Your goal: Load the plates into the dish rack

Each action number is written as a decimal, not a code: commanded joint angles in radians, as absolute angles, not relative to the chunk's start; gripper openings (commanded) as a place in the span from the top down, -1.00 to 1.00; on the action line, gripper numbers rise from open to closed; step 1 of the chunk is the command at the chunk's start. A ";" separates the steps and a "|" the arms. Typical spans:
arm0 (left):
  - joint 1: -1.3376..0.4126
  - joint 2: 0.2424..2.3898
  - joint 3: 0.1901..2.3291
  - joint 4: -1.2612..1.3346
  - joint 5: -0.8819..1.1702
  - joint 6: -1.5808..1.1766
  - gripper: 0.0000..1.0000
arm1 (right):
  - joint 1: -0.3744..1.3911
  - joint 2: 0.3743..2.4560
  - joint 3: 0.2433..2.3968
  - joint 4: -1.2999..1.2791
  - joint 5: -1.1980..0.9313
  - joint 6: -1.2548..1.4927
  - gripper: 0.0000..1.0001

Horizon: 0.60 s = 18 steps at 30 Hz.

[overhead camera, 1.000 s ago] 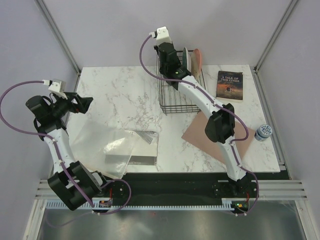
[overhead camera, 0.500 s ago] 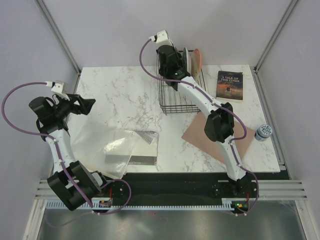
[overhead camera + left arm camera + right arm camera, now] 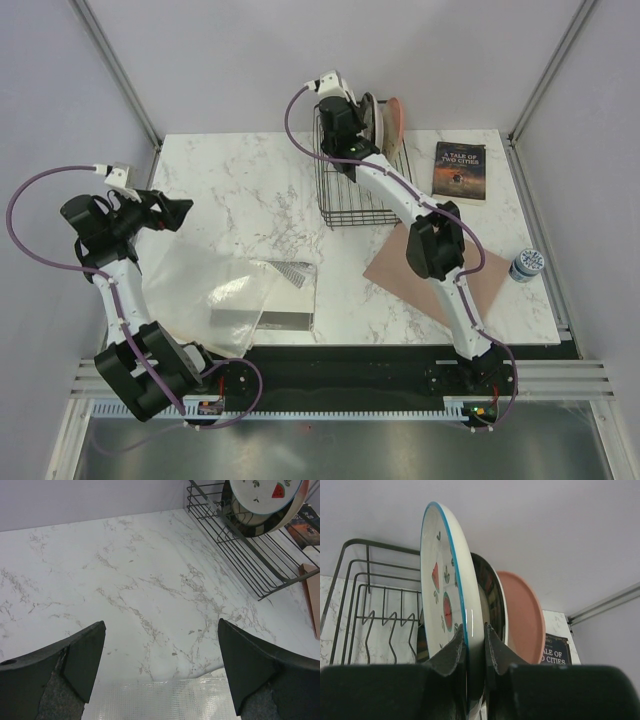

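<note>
The black wire dish rack [image 3: 355,190] stands at the back of the table. My right gripper [image 3: 474,627] is shut on the lower rim of a white plate with red fruit marks [image 3: 442,595]. It holds that plate upright over the rack's far end. Right behind it stand a dark brown plate [image 3: 492,592] and a pink plate [image 3: 525,615]. From above, the right gripper [image 3: 350,118] sits beside the plates [image 3: 385,118]. My left gripper [image 3: 180,208] hovers open at the left. Between its fingers [image 3: 161,622] are marble and part of a clear plastic sheet, and the rack [image 3: 250,565] lies off to the right.
A dark paperback book [image 3: 460,170] lies right of the rack. Under the right arm lies a pinkish-brown mat [image 3: 395,275]. A clear plastic sheet [image 3: 225,290] covers the near left. A small blue-lidded jar [image 3: 526,264] stands by the right edge.
The right gripper has shifted slightly right and down at the rack's far end with the white plate. The left gripper has drifted a little to the right, still open.
</note>
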<state>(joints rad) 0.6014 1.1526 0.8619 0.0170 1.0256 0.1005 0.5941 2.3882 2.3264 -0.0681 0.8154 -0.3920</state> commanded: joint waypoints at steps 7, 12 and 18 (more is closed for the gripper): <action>0.591 1.155 0.853 0.031 1.020 0.077 -1.00 | 0.581 2.440 2.382 0.002 0.842 -0.328 1.00; 0.580 1.155 0.851 0.017 1.008 0.075 -0.99 | 0.577 2.485 2.390 -0.025 0.844 -0.305 1.00; 0.575 1.146 0.848 0.006 1.000 0.080 -0.99 | 0.574 2.470 2.376 -0.020 0.844 -0.313 0.29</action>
